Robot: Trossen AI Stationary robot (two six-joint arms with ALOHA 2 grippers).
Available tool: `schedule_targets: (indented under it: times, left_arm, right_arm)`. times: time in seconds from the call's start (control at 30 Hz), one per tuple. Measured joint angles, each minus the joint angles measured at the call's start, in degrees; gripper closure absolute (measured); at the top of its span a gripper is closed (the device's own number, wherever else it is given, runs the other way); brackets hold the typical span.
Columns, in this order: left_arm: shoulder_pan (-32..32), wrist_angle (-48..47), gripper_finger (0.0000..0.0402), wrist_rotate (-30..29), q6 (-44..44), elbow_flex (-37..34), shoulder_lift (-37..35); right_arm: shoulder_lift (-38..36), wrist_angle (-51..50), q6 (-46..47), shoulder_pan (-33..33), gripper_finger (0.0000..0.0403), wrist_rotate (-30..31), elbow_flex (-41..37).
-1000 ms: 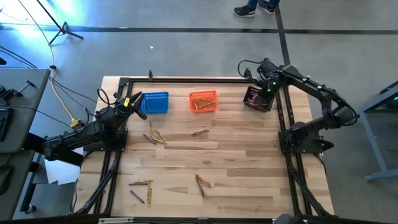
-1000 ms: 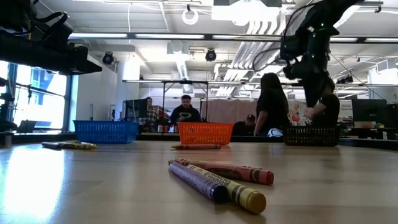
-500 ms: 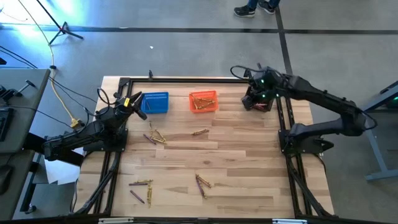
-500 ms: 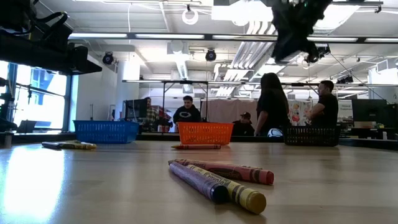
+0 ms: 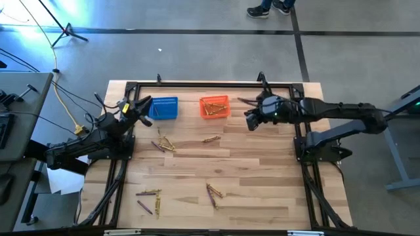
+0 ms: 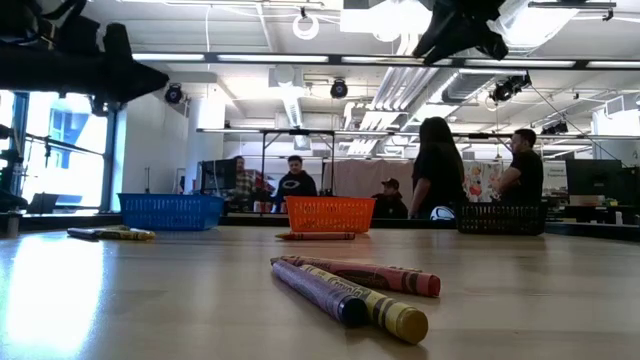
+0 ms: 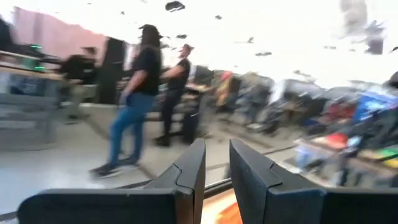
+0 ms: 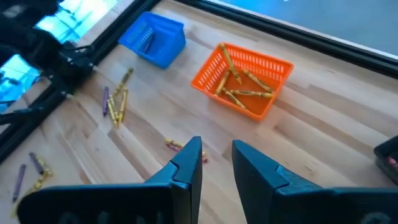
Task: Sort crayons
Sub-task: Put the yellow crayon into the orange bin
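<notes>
Pale wooden planks make up the table, framed by dark rails, with a grey workshop floor around it; the low view looks across it into a room where several people stand or sit behind the far edge.

The right gripper hangs above the table between the orange basket and the black basket, which shows only as a corner at the edge of the right wrist view. Its two fingers stand a narrow gap apart and hold nothing. Just beyond its fingertips lie a reddish and a yellow crayon together on the bare wood. The orange basket, a little further off and to one side, holds a cluster of yellow-gold crayons. Further out still sits the blue basket, with a dark crayon or two inside, though I cannot tell exactly how many.

The left gripper waits near the table's left rail, just beside the blue basket, pointed up and out toward the room. Its fingers are slightly parted, with nothing between them.

Loose crayons remain scattered on the table: a small yellow and purple bunch close below the left gripper, a group near the front left corner, and a group of three toward the front middle, well apart from both grippers. In the low view that front group shows close up as a purple crayon, a yellow-tipped one and a reddish-pink one lying side by side, touching.
</notes>
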Motion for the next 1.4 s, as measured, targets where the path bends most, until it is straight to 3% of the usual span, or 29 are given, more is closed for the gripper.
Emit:
schedule_targets:
  times: [0.1,0.23,0.33,0.47,0.57,0.7,0.93,1.13,1.27,1.4]
  left_arm:
    - [0.0,1.79,0.0342,1.63,-2.77,-0.02,0.02]
    - [0.0,6.53,0.0342,1.64,-15.13,-0.02,0.25]
    - [0.0,12.6,0.0342,2.46,-16.09,-0.02,0.26]
    - [0.02,22.24,0.0342,-2.57,-18.98,-0.02,0.26]
    - [-0.02,22.32,0.0342,2.08,-29.33,1.75,0.77]
    - [-1.57,10.14,0.0342,13.75,-33.07,9.36,7.41]
    - [-5.29,-14.27,0.0342,15.82,-23.94,28.01,29.91]
    - [-5.89,-52.45,0.0342,19.77,-22.07,42.18,47.64]
    - [-7.05,-71.18,0.0342,22.23,-28.45,44.91,56.64]
    - [-7.95,-77.89,0.0342,21.94,-36.99,43.59,62.6]
  right_arm:
    - [0.97,0.0,2.49,1.08,0.033,2.62,0.0]
    - [2.13,0.24,2.98,0.87,0.033,3.12,0.0]
    - [2.46,0.49,2.98,0.58,0.033,3.15,0.0]
    - [2.46,0.48,2.98,0.47,0.033,2.85,0.0]
    - [2.46,0.48,3.05,0.47,0.033,2.09,0.0]
    - [2.46,0.48,4.44,0.47,0.033,0.32,0.0]
    - [2.46,0.24,4.34,0.47,0.033,-2.07,0.0]
    - [2.44,-3.49,1.57,0.47,0.033,-2.9,0.0]
    - [2.44,-7.82,1.5,0.47,0.033,-3.41,0.0]
    - [2.44,-11.12,1.51,0.47,0.033,-3.59,0.0]
